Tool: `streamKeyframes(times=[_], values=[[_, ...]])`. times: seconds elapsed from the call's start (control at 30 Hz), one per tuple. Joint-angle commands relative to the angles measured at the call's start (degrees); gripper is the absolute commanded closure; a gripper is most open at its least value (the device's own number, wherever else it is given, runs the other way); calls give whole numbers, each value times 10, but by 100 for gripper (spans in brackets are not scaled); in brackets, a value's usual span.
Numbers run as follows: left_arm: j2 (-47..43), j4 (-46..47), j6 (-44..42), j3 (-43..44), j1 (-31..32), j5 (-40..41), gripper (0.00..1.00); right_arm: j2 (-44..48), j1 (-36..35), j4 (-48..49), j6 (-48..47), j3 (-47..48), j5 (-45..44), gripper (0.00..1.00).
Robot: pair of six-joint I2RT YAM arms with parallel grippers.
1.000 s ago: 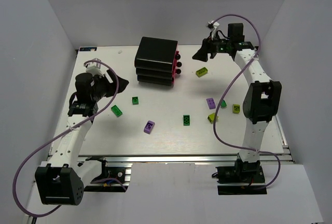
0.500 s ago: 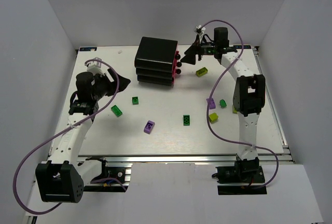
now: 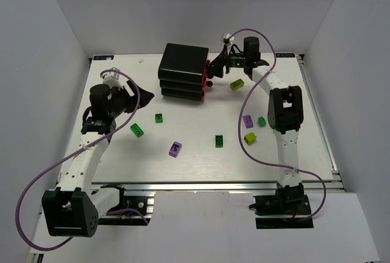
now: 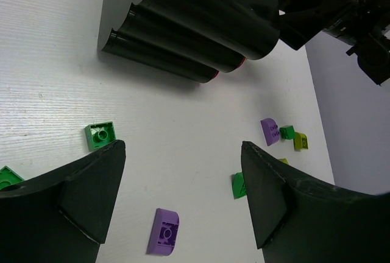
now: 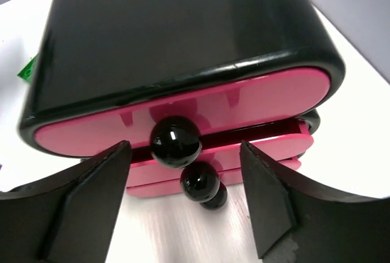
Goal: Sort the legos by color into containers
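The black cabinet stands at the back middle, its pink drawers facing right. My right gripper is open and level with the drawer fronts. In the right wrist view, the top drawer and its black knob lie just ahead of the right gripper; two more knobs sit below. My left gripper is open and empty above the table's left side, also seen in the left wrist view. Green bricks, two purple bricks and a lime brick lie loose.
On the right lie a purple brick, a small green brick and a lime brick. The left wrist view shows the cabinet, a green brick and two purple bricks. Grey walls surround the table.
My right gripper has swung left from the back right up to the pink drawer fronts. The left arm has barely moved. No brick has moved.
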State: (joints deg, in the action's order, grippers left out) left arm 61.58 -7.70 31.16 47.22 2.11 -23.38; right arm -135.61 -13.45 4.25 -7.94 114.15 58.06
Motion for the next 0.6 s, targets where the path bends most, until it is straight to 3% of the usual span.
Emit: streamKeyframes(times=[0.0, 0.2, 0.43, 0.53, 0.57], values=[[-1, 4, 3, 11, 3, -9, 14, -11, -6, 46, 1, 29, 20, 26], [2, 8, 7, 11, 3, -11, 14, -18, -7, 92, 24, 24, 42, 36], [9, 18, 13, 14, 8, -19, 13, -21, -8, 122, 35, 22, 27, 30], [13, 22, 14, 15, 8, -22, 12, -26, -7, 126, 35, 28, 34, 35], [13, 23, 16, 15, 8, -23, 12, -26, -7, 129, 36, 27, 36, 43]])
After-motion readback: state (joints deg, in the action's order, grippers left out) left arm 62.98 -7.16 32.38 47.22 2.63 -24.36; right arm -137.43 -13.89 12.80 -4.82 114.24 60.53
